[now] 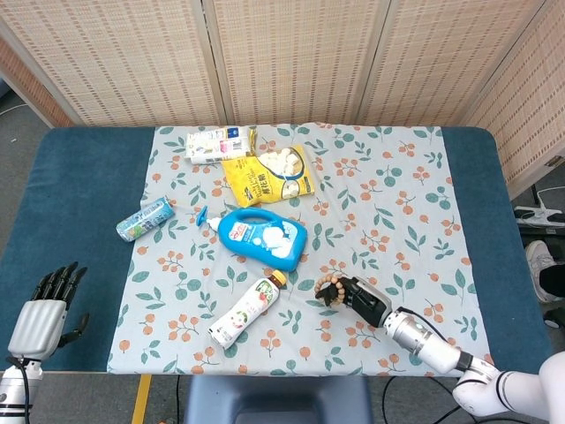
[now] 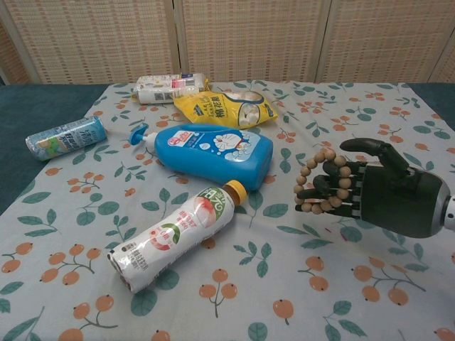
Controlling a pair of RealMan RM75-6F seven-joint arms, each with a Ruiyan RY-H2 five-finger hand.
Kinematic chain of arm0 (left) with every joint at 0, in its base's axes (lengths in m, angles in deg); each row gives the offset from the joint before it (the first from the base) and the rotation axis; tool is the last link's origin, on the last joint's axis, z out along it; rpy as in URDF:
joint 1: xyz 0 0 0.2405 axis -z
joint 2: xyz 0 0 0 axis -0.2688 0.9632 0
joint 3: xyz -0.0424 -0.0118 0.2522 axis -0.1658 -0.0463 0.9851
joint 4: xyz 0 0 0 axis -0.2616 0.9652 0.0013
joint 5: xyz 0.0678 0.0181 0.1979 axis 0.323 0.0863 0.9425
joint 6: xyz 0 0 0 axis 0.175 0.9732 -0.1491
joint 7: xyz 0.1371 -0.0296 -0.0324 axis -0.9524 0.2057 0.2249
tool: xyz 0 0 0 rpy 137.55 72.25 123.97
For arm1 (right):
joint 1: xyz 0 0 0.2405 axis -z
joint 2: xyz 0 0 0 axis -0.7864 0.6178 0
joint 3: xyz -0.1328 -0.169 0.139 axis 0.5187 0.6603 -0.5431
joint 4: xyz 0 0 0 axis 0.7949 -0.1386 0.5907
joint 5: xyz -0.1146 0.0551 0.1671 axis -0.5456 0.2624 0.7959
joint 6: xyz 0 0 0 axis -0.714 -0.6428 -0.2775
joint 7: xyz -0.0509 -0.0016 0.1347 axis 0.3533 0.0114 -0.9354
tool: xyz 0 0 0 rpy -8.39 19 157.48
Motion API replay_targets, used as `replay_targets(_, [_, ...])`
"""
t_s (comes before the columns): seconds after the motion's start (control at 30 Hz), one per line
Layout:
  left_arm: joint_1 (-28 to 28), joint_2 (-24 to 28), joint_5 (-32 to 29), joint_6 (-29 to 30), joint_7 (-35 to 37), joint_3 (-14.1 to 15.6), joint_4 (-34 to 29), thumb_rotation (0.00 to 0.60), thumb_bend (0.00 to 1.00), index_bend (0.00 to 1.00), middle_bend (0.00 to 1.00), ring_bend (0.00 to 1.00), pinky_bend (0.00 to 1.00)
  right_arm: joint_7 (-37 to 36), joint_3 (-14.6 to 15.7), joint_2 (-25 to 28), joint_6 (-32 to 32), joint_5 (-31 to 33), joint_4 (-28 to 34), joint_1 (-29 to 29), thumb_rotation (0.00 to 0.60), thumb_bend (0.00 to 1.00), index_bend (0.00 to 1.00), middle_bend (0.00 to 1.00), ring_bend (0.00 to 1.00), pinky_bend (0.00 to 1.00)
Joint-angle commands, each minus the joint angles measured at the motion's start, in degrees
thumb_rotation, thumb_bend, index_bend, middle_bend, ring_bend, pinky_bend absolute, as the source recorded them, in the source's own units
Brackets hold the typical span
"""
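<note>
Right robot hand (image 2: pixel 384 202) has a wooden bead bracelet (image 2: pixel 325 181) looped over its fingers, held low above the floral cloth (image 2: pixel 234 298), near a juice bottle (image 2: pixel 178 234). Left robot hand (image 1: pixel 42 309) idle w/ fingers spread, at table edge.

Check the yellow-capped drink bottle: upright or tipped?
Tipped. The yellow-capped drink bottle lies on its side on the floral tablecloth, cap toward the blue detergent bottle.
</note>
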Motion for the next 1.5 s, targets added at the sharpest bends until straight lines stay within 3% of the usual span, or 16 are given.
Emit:
replay_targets(0.03, [0.01, -0.03, 0.03, 0.02, 0.06, -0.01, 0.03, 0.6, 0.44, 0.0, 0.0, 0.0, 0.12, 0.65, -0.01, -0.25, 0.57, 0.62, -0.22, 0.42, 0.28, 0.5, 0.67, 0.6, 0.32, 0.2])
replay_targets(0.13, [0.0, -0.07, 0.06, 0.07, 0.08, -0.02, 0.07, 0.6, 0.44, 0.0, 0.0, 0.0, 0.12, 1.05, 0.02, -0.39, 1.21, 1.03, -0.54, 0.85, 0.316, 0.57, 0.69, 0.62, 0.33, 0.2])
replay_targets(0.4, [-0.05, -0.02, 0.27, 0.15, 0.18, 0.1, 0.02, 0.6, 0.44, 0.0, 0.0, 0.0, 0.12, 1.45, 0.21, -0.62, 1.96, 1.5, -0.81, 1.45, 0.345, 0.64, 0.71, 0.64, 0.34, 0.2])
replay_targets(0.57, [-0.04, -0.11, 0.25, 0.19, -0.08, 0.05, -0.08, 0.6, 0.44, 0.0, 0.0, 0.0, 0.12, 1.62, 0.32, -0.43, 2.22, 1.06, -0.63, 1.13, 0.351, 0.94, 0.69, 0.64, 0.34, 0.2])
replay_targets(0.63, [-0.03, -0.11, 0.27, 0.19, -0.07, 0.05, -0.05, 0.6, 0.44, 0.0, 0.0, 0.0, 0.12, 1.67, 0.47, -0.33, 2.22, 0.75, -0.43, 0.9, 0.365, 1.0, 0.64, 0.64, 0.33, 0.2])
replay_targets(0.77, [-0.05, -0.07, 0.25, 0.21, -0.04, 0.05, -0.06, 0.6, 0.44, 0.0, 0.0, 0.0, 0.12, 1.38, 0.49, -0.17, 1.94, 0.34, -0.3, 0.13, 0.389, 1.0, 0.46, 0.58, 0.26, 0.17])
replay_targets(0.97, [-0.12, -0.1, 0.33, 0.41, 0.08, 0.02, -0.02, 0.6, 0.44, 0.0, 0.0, 0.0, 0.12, 1.37, 0.63, -0.86, 1.76, -0.23, -0.52, -0.69, 0.394, 1.0, 0.3, 0.48, 0.18, 0.13])
replay_targets(1.1, [-0.13, -0.13, 0.37, 0.5, 0.1, -0.02, 0.01, 0.6, 0.44, 0.0, 0.0, 0.0, 0.12, 1.51, 0.96, -1.31, 1.67, -0.89, -0.95, -1.37, 0.42, 1.0, 0.26, 0.46, 0.16, 0.11])
replay_targets(1.3, [-0.12, -0.14, 0.34, 0.48, 0.14, -0.04, 0.11, 0.6, 0.44, 0.0, 0.0, 0.0, 0.12, 1.23, 1.78, -1.25, 2.15, -2.08, -1.5, -2.21, 0.596, 1.0, 0.22, 0.43, 0.13, 0.11])
replay_targets(1.5, [-0.15, -0.13, 0.47, 0.62, 0.42, -0.05, 0.22, 0.6, 0.44, 0.0, 0.0, 0.0, 0.12, 3.73, 2.22, -0.8, 2.49, -2.1, -1.82, -2.43, 0.6, 1.0, 0.22, 0.43, 0.13, 0.1])
